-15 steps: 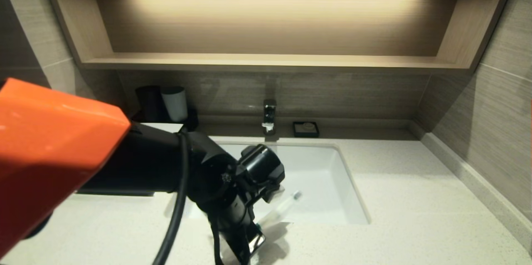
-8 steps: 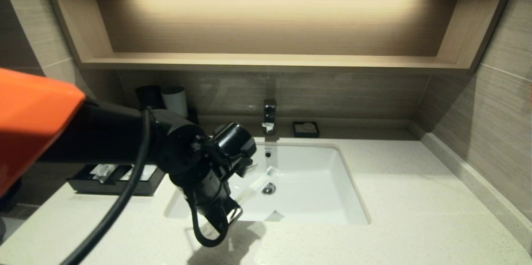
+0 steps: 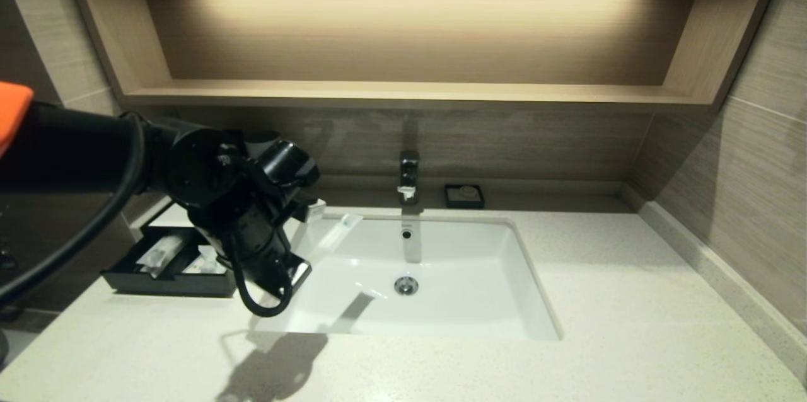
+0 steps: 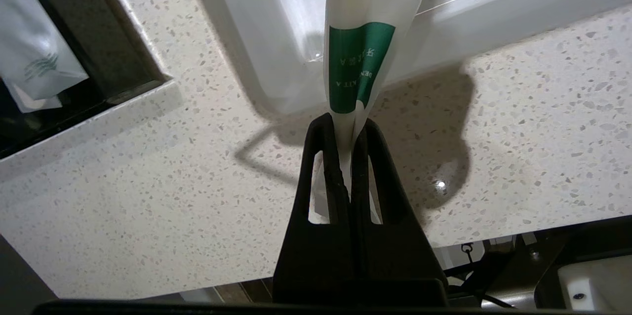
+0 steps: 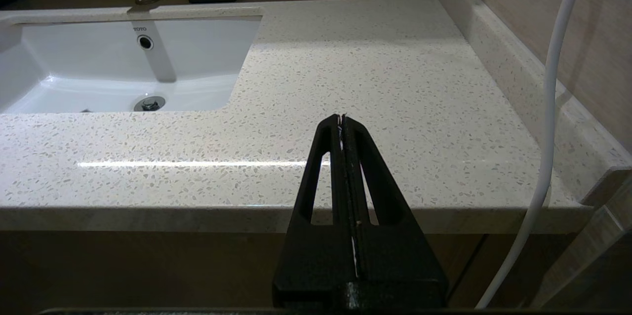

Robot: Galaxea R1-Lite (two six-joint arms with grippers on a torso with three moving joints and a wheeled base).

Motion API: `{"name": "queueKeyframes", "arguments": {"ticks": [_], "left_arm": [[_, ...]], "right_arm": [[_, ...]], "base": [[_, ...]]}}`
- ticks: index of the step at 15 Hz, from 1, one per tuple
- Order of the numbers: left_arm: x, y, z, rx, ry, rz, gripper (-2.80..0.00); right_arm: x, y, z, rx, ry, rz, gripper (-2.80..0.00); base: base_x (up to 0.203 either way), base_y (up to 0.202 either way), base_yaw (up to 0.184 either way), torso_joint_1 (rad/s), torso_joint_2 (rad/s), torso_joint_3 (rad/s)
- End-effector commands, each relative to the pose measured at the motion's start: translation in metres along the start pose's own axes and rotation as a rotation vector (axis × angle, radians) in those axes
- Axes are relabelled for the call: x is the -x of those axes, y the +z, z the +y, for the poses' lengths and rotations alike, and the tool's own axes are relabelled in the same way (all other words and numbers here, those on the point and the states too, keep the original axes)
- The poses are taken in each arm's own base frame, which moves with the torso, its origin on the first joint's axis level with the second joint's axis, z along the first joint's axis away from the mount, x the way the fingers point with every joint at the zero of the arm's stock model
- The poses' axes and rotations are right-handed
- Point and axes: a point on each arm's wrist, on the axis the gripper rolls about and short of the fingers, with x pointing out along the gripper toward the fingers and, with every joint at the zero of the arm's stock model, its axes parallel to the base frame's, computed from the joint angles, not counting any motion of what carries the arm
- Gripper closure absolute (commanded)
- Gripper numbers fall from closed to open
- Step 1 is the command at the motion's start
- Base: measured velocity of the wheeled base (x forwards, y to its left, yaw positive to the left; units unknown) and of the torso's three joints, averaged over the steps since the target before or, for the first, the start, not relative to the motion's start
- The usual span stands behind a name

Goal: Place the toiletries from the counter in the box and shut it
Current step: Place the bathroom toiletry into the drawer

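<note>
Black box [image 3: 126, 281] drawer holds two sleeved packets [image 3: 154, 257]; left gripper [image 4: 345, 127] pinches a green-banded toiletry [image 4: 363, 63].

green-banded sleeve [image 4: 363, 58] pinched aloft, box [image 3: 167, 276] drawer open

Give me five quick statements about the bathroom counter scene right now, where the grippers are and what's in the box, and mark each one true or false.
1. The left gripper is shut on a sleeved toiletry with a green label band. True.
2. The drawer of the box is pushed shut. False: it stands pulled out, with sleeved items lying inside.
3. The right gripper holds a toiletry. False: it is shut on nothing, parked in front of the counter's near edge.
4. A small black soap dish sits beside the faucet. True.
5. The held toiletry lies flat on the counter. False: it is lifted clear, near the sink's corner nearest the box.
</note>
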Motion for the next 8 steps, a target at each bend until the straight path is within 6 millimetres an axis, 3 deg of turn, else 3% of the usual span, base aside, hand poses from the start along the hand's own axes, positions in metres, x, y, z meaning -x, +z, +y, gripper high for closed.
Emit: {"name": "queueKeyframes", "arguments": {"ticks": [1, 8], "left_arm": [[0.013, -0.005, 0.016, 0.049, 0.018, -0.011, 0.00], [0.042, -0.020, 0.068, 0.262, 0.064, 0.091, 0.00]], "right_arm": [[0.000, 0.000, 0.000, -0.001, 0.000, 0.001, 0.00], [0.000, 0.000, 0.000, -0.001, 0.000, 0.001, 0.00]], "base": [[0.000, 0.000, 0.000, 0.000, 0.00, 0.000], [0.000, 0.000, 0.000, 0.000, 0.00, 0.000]]}}
